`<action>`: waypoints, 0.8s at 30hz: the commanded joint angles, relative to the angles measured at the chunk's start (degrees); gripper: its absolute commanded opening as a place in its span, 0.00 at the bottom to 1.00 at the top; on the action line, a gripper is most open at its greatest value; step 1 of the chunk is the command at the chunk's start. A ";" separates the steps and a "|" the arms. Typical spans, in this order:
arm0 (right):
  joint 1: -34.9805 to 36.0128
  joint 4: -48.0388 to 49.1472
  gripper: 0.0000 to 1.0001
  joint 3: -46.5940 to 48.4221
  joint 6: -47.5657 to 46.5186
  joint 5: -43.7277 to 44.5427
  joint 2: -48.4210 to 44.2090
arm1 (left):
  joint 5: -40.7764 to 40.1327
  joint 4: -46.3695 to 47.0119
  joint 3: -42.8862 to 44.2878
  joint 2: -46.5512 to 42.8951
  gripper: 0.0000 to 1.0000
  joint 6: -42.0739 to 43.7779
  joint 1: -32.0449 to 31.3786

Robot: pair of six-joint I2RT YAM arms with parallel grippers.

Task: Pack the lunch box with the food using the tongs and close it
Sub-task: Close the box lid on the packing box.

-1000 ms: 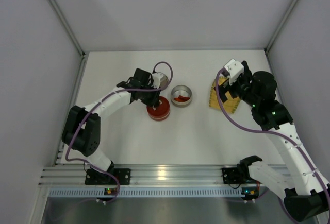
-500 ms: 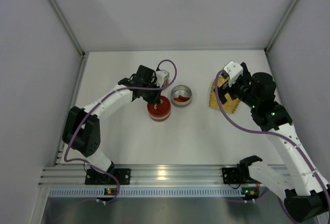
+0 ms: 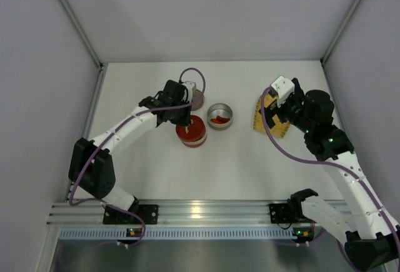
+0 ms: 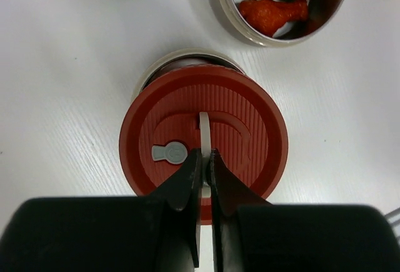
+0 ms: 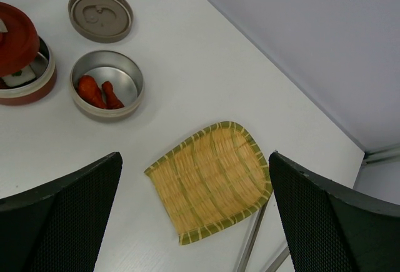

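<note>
While the left claw [image 4: 204, 159] pinched the white handle [image 4: 204, 131] of the red lid [image 4: 250, 122] between nearly closed fingers, the right claw [image 5: 195, 181] gaped wide above the yellow mat [image 5: 215, 159].

Above the aluminium rail [image 3: 200, 208], the left arm [image 3: 125, 130] and right arm [image 3: 351, 173] are wearing white shells with black joints. Purple cables [image 3: 279, 142] are looping along both. Farther from the rail, the right gripper [image 5: 194, 159] is showing black mesh-textured fingers [image 5: 62, 222].
</note>
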 commanded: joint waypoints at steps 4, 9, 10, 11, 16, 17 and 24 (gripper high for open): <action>-1.13 1.23 0.99 -0.61 0.90 -0.43 -1.46 | -15.11 -0.69 1.35 -4.22 0.00 -18.74 -2.52; -1.04 1.67 0.99 -0.70 1.16 0.28 -1.55 | -21.16 -1.48 1.44 -4.04 0.00 -24.28 -6.38; -1.04 1.67 0.99 -0.70 1.08 0.45 -1.55 | -22.40 -1.57 2.14 -3.17 0.00 -24.37 -7.70; -1.04 1.49 0.99 -0.96 1.16 0.54 -1.64 | -23.54 -2.62 2.58 -2.64 0.00 -25.16 -8.23; -1.04 1.58 0.99 -2.19 0.73 1.16 -2.60 | -29.52 -2.72 4.16 0.17 0.00 -25.96 -10.25; -1.04 1.58 0.99 -2.46 0.47 1.24 -2.86 | -31.01 -2.54 4.43 0.96 0.00 -25.52 -10.95; -1.12 1.75 0.99 -2.98 0.29 1.51 -3.22 | -36.12 -2.45 6.09 4.30 0.00 -23.93 -13.16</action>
